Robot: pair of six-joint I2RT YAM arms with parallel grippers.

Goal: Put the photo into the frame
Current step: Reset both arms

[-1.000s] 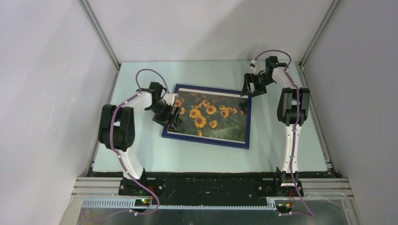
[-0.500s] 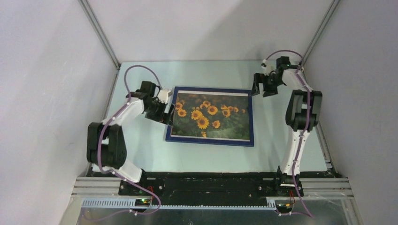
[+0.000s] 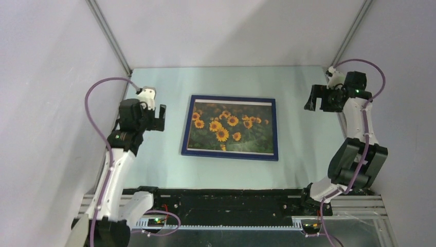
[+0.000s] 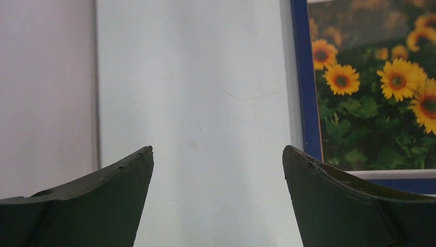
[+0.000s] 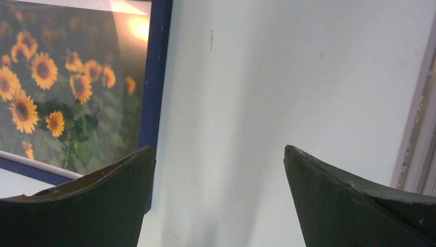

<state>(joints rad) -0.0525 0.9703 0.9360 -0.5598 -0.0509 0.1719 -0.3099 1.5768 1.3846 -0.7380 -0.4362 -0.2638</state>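
Observation:
The frame lies flat at the table's middle, dark blue face up, with the sunflower photo showing inside it. My left gripper is open and empty, hovering left of the frame and apart from it. My right gripper is open and empty, right of the frame's far right corner. In the left wrist view the blue rail and photo sit at the right, beyond my gripper. In the right wrist view the rail and photo sit at the left, beside my gripper.
The pale table is boxed in by grey walls with metal posts at the back corners. A metal rail edges the table's right side. The arm bases stand on the black bar at the near edge.
Both arms have pulled away from the frame, the left one out to the left and the right one out to the right. The frame has settled flat and square on the table.

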